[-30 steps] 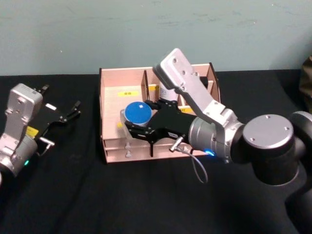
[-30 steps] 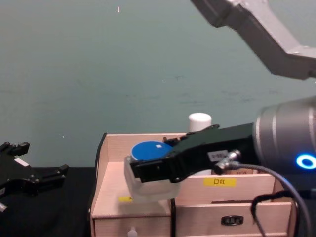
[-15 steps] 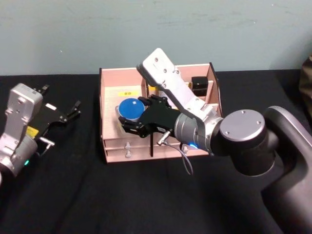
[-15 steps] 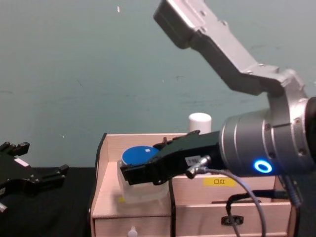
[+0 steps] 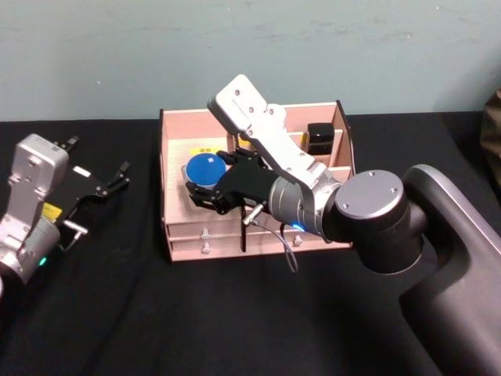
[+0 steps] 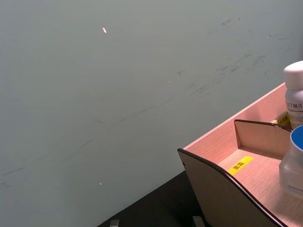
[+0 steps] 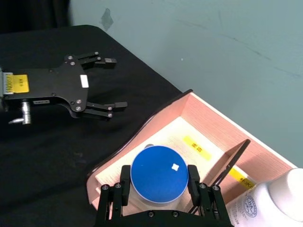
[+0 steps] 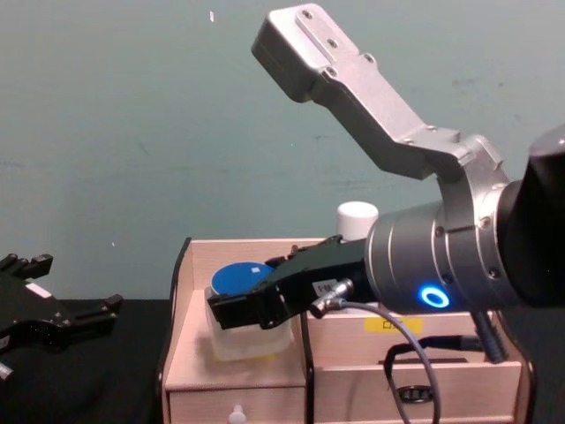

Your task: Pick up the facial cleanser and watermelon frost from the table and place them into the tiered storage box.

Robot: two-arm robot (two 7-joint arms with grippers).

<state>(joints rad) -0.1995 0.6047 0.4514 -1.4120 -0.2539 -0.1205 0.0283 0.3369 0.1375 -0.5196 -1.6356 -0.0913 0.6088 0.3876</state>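
My right gripper [image 5: 203, 185] is shut on a clear jar with a blue lid [image 5: 205, 168], its fingers flanking the jar [image 7: 158, 175]. It holds the jar low inside the left compartment of the tiered storage box [image 5: 176, 149], near the yellow label. In the chest view the jar [image 8: 237, 279] sits at the height of the box's curved side [image 8: 187, 353]; whether it rests on the floor is unclear. A white bottle [image 8: 357, 219] stands in the box behind my arm. I cannot tell which of these is the cleanser. My left gripper [image 5: 117, 178] is held open above the table left of the box.
A black item [image 5: 321, 137] sits in a back right compartment of the box. Small drawers [image 5: 205, 235] line the box front. The black table runs to a teal wall behind. My right arm's long links hang over the box's middle.
My right gripper has carried the blue-lidded jar leftward and lower within the left compartment. The left arm has not moved.
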